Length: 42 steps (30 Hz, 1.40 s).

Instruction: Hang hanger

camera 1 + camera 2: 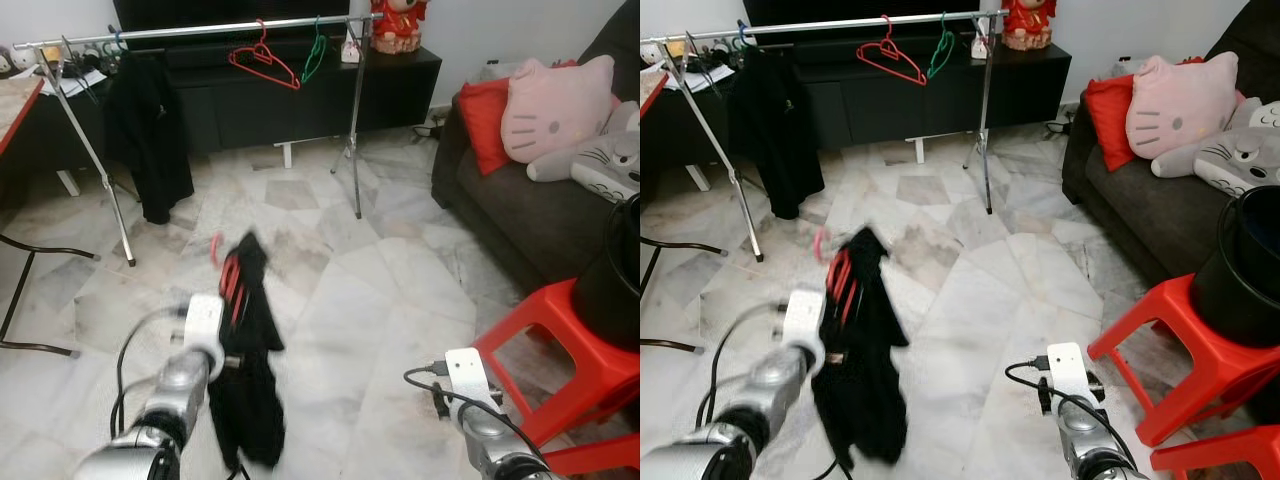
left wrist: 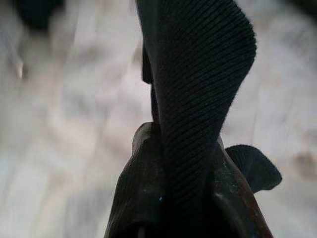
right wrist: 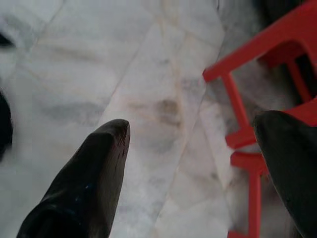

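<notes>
Out over the marble floor (image 1: 400,300), well short of the clothes rail (image 1: 200,30), the left gripper (image 1: 235,362) held a red hanger (image 1: 231,283) with a black garment (image 1: 250,380) draped on it, the cloth hanging limp below the arm; the fingers were pinched tight on the garment alone, ribbed fabric bunched between them in the left wrist view; that load looked light but floppy, the soft cloth likely to swing and slide, so the stiff red frame near the hook was the surer place to grip; the right gripper (image 3: 198,163) hung low beside the red stool (image 1: 560,350), its two fingers spread wide with nothing between them; the head views gave the rail with a red hanger (image 1: 262,60), a green hanger (image 1: 315,52) and a dark coat (image 1: 148,130) on it; the left wrist view gave the weave of the cloth close up; the right wrist view gave bare tiles and stool legs.
</notes>
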Tool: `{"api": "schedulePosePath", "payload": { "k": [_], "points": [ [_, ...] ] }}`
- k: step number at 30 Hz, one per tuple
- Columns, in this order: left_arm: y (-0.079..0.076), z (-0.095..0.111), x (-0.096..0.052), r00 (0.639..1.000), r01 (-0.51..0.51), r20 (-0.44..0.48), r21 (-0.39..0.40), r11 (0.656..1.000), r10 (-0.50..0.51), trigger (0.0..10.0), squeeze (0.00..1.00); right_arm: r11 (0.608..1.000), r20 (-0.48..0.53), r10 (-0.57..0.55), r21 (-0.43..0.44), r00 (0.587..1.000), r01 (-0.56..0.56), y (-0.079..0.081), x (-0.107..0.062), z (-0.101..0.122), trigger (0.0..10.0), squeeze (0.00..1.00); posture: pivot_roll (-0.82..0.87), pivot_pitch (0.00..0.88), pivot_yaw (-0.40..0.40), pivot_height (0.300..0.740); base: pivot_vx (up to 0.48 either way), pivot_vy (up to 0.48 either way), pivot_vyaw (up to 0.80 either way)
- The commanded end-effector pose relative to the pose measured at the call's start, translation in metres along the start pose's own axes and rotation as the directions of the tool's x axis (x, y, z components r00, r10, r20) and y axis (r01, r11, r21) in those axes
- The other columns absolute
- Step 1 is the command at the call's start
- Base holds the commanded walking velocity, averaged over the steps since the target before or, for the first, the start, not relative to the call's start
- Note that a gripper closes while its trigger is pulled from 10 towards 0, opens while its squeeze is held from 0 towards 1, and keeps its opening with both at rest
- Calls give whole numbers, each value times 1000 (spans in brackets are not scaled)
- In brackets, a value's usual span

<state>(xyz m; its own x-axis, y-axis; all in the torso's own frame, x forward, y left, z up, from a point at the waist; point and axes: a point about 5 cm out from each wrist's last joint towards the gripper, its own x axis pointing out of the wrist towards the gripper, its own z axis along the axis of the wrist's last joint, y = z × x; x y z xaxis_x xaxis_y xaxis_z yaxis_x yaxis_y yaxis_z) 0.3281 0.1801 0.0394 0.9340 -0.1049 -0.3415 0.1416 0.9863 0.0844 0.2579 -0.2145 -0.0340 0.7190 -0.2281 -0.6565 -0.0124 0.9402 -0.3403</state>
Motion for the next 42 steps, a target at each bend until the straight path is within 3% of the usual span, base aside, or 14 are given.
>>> {"api": "schedulePosePath", "payload": {
  "k": [1,3,6,7,9,15,17,22,24,26,29,32,39,42],
  "points": [
    [-6,25,4,990,89,103,81,993,-98,10000,0,984,142,-102,-132,985,121,-51,6,56,10000,0,-43,0,-51,740,0,0,0],
    [-8,30,4,983,131,116,113,985,-144,10000,0,978,178,-124,-143,976,150,-71,5,76,10000,0,-35,0,-52,740,0,0,0],
    [-10,33,3,973,177,121,143,974,-194,10000,0,979,197,-128,-130,972,155,-78,4,80,10000,0,-46,0,-49,740,0,0,0],
    [-13,33,1,963,224,113,167,960,-244,10000,0,988,212,-112,-80,971,132,-79,4,83,10000,0,-46,0,-49,740,0,0,0],
    [-18,32,-3,933,323,88,214,922,-348,10000,0,999,283,-23,-16,959,29,-72,2,99,10000,0,-47,0,-47,740,0,0,0],
    [-25,38,-13,878,441,75,255,861,-472,10000,0,982,389,187,-74,902,-172,-52,-5,123,10000,0,-40,0,-51,740,0,0,0],
    [-31,42,-20,830,520,50,287,804,-555,10000,0,916,404,400,-214,823,-341,-33,-14,132,10000,0,-40,0,-51,740,0,0,0],
    [-39,48,-36,734,650,-31,324,688,-679,10000,0,726,363,685,-415,632,-548,-11,-39,135,10000,0,-35,0,-58,740,0,0,0],
    [-39,48,-37,724,661,-43,330,674,-689,10000,0,699,338,710,-447,617,-558,-10,-41,133,10000,0,-35,0,-58,740,0,0,0],
    [-41,49,-44,693,696,-91,339,632,-715,10000,0,620,269,772,-522,576,-586,-11,-50,127,10000,0,-36,0,-59,740,0,0,0],
    [-41,50,-47,679,712,-109,339,615,-726,10000,0,613,258,774,-535,578,-582,-15,-53,127,10000,0,-36,0,-59,740,0,0,0],
    [-42,53,-53,659,733,-132,336,592,-741,10000,0,656,279,737,-514,616,-552,-26,-55,132,10000,0,-36,0,-59,740,0,0,0],
    [-43,54,-57,644,749,-169,337,570,-746,10000,0,703,301,691,-493,657,-513,-34,-55,138,10000,0,-45,0,-56,740,0,0,0],
    [-44,53,-58,635,758,-180,330,562,-751,10000,0,684,286,712,-493,642,-539,-31,-56,136,10000,0,-46,0,-54,740,0,0,0]
  ]
}}
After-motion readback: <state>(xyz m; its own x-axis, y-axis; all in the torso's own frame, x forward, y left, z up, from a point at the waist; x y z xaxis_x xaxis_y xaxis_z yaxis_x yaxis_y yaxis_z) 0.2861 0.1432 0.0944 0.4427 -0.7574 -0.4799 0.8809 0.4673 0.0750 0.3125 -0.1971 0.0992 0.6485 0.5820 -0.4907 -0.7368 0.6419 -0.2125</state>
